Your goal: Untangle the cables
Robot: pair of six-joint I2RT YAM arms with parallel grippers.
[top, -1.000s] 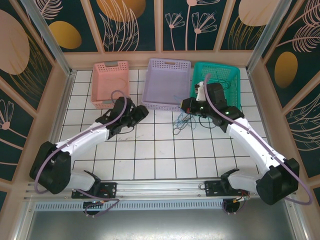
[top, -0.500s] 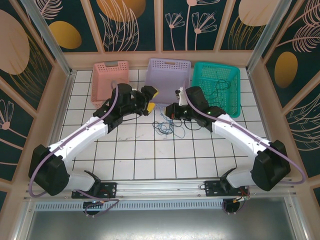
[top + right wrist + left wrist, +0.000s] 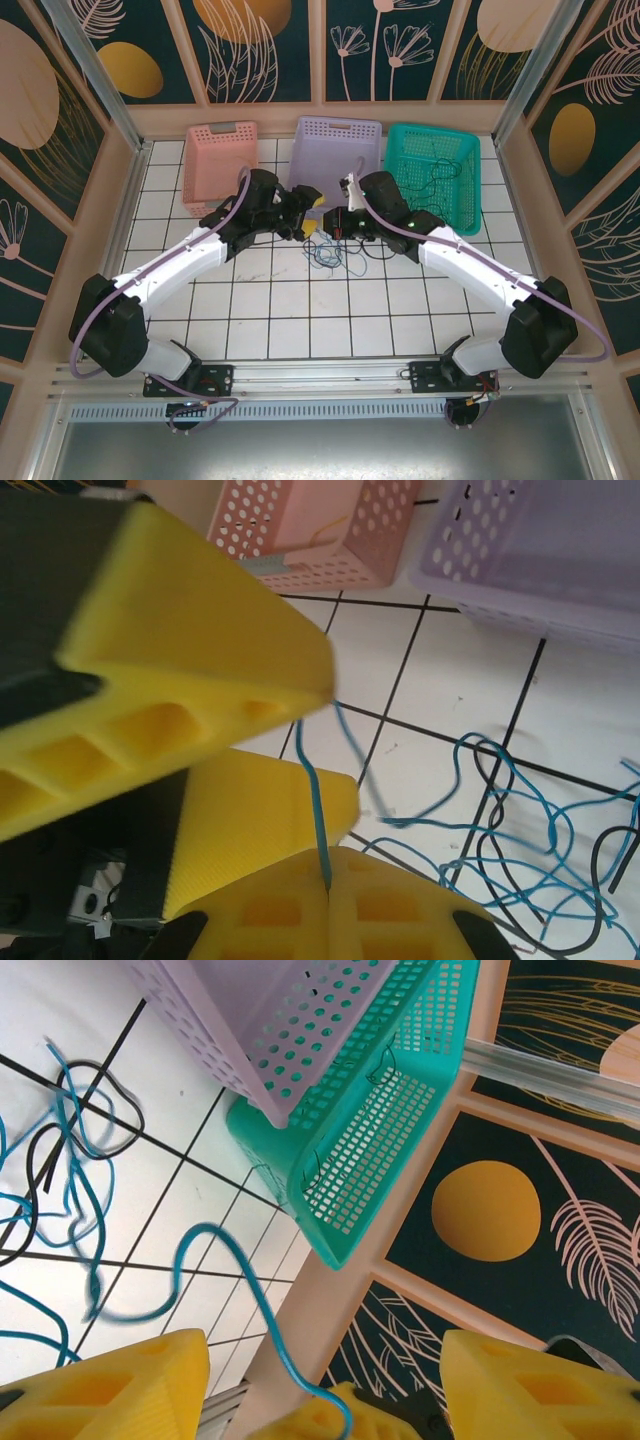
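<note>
Right wrist view: my right gripper (image 3: 328,868) has its two yellow pads pressed together on the blue cable (image 3: 318,790). The strand leaves the seam between them and falls away in loose loops toward the heap. In the left wrist view my left gripper (image 3: 320,1350) stands wide, one finger on each side of that same blue strand, and I see nothing touching either pad. From the top external camera the two grippers meet just in front of the purple basket (image 3: 335,128). They hang over the tangle (image 3: 330,252), where blue cable and black cable (image 3: 110,1110) lie crossed on the table (image 3: 300,320).

I judge this stuff light, thin and flexible, with just enough stiffness to hold a bend. Its jacket is probably slick enough to slide through a loose pinch. A hard tug would likely cinch the crossings tighter. The best hold for my left fingers looks like the single free length just beside my right pinch, squarely across the pads and clear of the knotted loops. From there the blue could be drawn apart slowly while the black stays lying.
</note>
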